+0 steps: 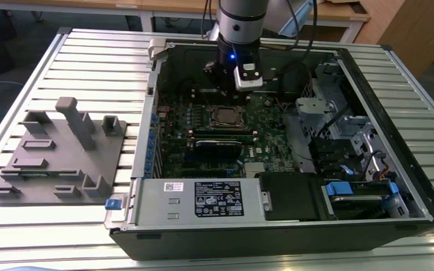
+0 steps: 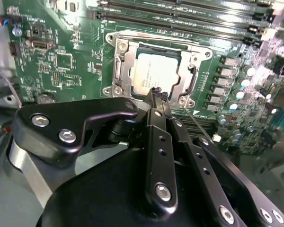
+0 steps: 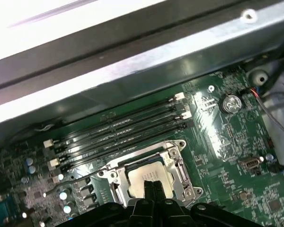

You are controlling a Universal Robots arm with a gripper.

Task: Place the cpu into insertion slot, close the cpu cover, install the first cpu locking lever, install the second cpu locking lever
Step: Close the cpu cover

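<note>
The cpu [image 2: 154,71] lies flat in the insertion slot [image 1: 223,116] on the green motherboard, its silver-grey top showing. The cpu cover [image 2: 119,71] lies down around it as a silvery frame; in the first wrist view the cpu [image 3: 144,174] shows through the cover's [image 3: 176,163] window. My gripper [image 2: 156,93] is shut with nothing between its black fingers, the tips just over the socket's edge. A thin locking lever rod [image 2: 199,126] runs out from the socket's corner beside the fingers. In the first wrist view a thin lever rod [image 3: 83,178] sticks out sideways.
Long black memory slots [image 3: 118,130] run beside the socket. The open computer case [image 1: 156,113] walls in the board. A power supply with a label [image 1: 218,199] sits at the front and drive cages [image 1: 338,124] at the exterior view's right. A grey fixture plate [image 1: 59,152] lies at the left.
</note>
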